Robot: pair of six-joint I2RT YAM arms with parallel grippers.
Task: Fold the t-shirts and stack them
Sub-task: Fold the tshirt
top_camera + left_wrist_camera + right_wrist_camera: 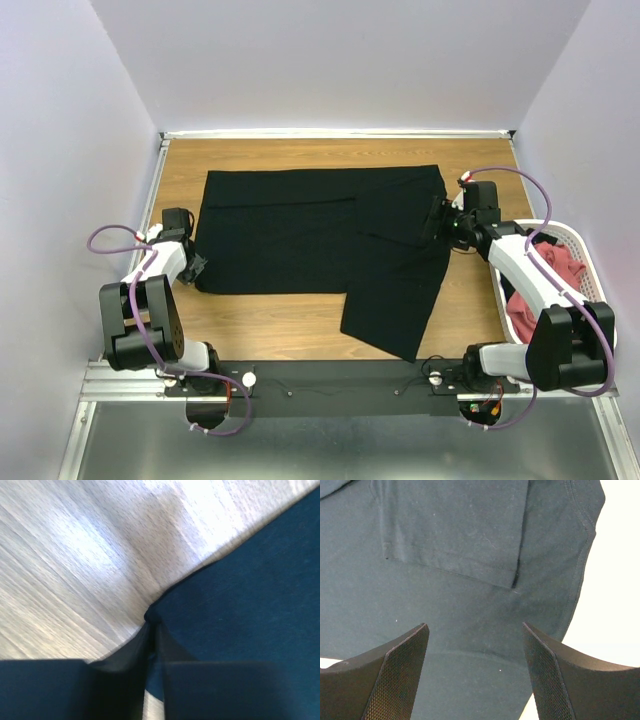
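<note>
Black t-shirt (310, 235) spread flat across the centre of the top view, on the wooden table (250, 320). Wide band of cloth running left to right, with one panel reaching down toward the lower middle of the frame. In the upper part of the right wrist view, a folded layer with a stitched hem lying over the rest of the black cloth.

Left gripper (197, 265) at the shirt's lower left corner, left of centre in the top view. Clenched on that corner, with a small tent of black cloth pinched between the dark fingers (215, 690) at the bottom of the left wrist view. Pale wood grain filling the upper left of that view.

Right gripper (441, 225) at the shirt's right edge, right of centre in the top view. Released, its two mesh-faced fingers well apart at the bottom of the right wrist view, black cloth visible between them, nothing grasped.

Salmon-red t-shirts (565, 262) bunched inside the white mesh basket (580, 238) at the right edge of the top view, partly hidden behind the right arm.
</note>
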